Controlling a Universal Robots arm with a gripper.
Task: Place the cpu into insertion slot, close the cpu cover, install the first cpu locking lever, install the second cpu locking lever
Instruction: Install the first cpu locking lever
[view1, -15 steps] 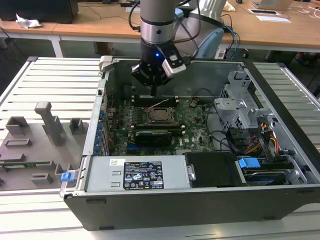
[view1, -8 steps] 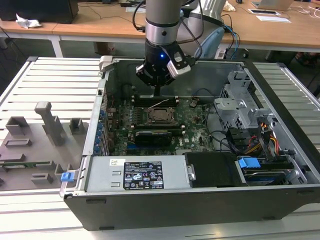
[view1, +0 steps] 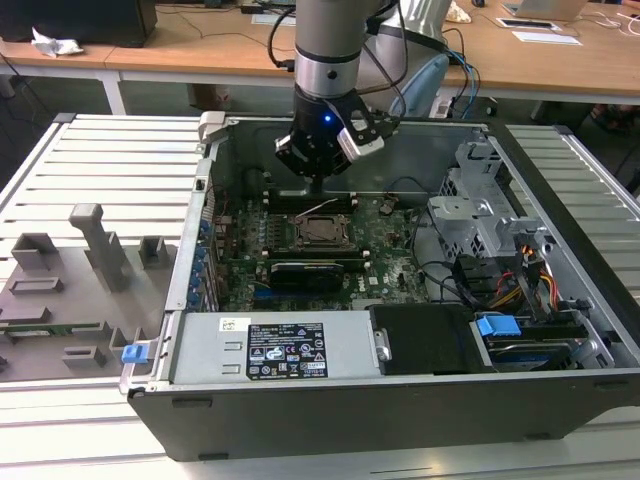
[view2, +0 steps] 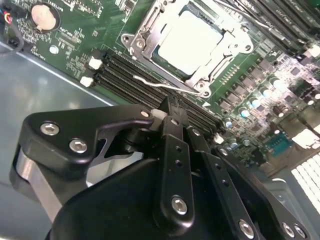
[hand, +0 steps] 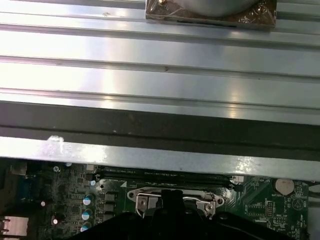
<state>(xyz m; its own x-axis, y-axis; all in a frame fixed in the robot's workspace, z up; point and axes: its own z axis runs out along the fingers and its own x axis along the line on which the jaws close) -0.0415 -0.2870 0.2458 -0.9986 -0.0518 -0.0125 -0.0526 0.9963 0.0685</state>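
Observation:
The cpu lies in the insertion slot with its pale metal top showing. The silver cpu cover lies flat around it, framing the chip through its window. A thin wire locking lever runs along the socket's near side and looks slightly raised; it also appears as a pale line in the exterior view. My gripper hangs just above that lever, fingers together with nothing seen between them. In the exterior view the gripper is right behind the socket.
Long black memory slots lie between the gripper and the socket. The open case wall stands at the exterior view's left, and a drive cage with cables at its right. A power supply fills the front.

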